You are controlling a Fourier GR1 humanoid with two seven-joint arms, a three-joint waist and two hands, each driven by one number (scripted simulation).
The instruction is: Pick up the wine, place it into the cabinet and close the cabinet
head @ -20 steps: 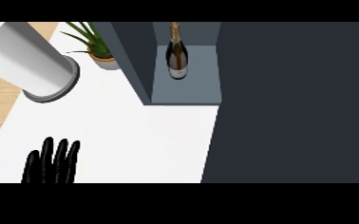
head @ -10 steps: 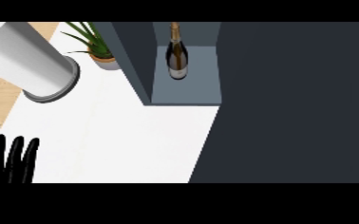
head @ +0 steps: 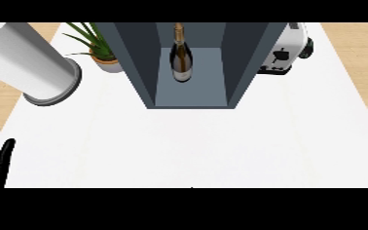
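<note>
You are looking steeply down on a white table (head: 194, 141) with a dark grey cabinet (head: 140, 63) standing at its far middle, open toward you so that you see straight into its interior. The wine bottle (head: 181, 58) stands upright inside it, on the cabinet floor toward the left of the opening, its neck running up to the top edge of the view where the tip is cut off. No door leaf shows on either side of the cabinet, so you cannot tell from here how the door stands. At the far left a large pale cylinder (head: 36, 66) leans across the table edge, its upper part cut off by the view's border. Between it and the cabinet sits a small potted plant (head: 97, 48), its leaves partly hidden behind the cabinet's left wall. Just beside the cabinet's right wall a white appliance (head: 287, 48) with black parts peeks out, mostly hidden, too little of it showing to name it. Of your left hand (head: 7, 158) only a thin black sliver shows at the left edge, near you; you cannot tell whether it is apart or together. Your right hand is out of view.
</note>
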